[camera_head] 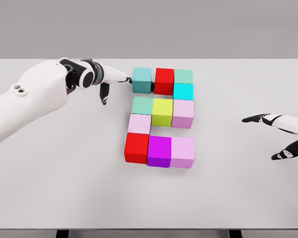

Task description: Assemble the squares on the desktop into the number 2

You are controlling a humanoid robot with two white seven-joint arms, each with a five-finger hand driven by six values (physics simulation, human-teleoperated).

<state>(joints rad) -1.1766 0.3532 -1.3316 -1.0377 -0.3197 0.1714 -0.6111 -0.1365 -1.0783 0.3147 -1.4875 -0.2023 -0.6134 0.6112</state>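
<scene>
The cubes already read as a 2 on the tabletop [49,198]. Just off the tips of the left hand [107,79] sits the teal cube [142,80], the start of the top row; beyond it, away from the fingers [120,77], come the red cube [164,81] and the green cube [184,76]. The cyan cube [183,91] drops down the far side, then the middle row runs back toward the left hand: pink cube [183,113], yellow cube [162,111], pale green cube [142,105]. Below that, on the near side to those fingers, a light pink cube [139,124] leads to the bottom row of lower red cube [136,148], magenta cube [159,150] and lilac cube [182,152].

The left fingers are stretched out, some pointing at the teal cube's side and touching or all but touching it, one hanging down; they grasp nothing. This looks like a last nudge to close the top row, which sits a little apart from the middle row.

The right hand [280,136] lies well apart from the cubes, its fingers spread and empty.

By my reading the figure is nearly complete; what remains is tidying small gaps and skew, chiefly around the teal cube.
</scene>
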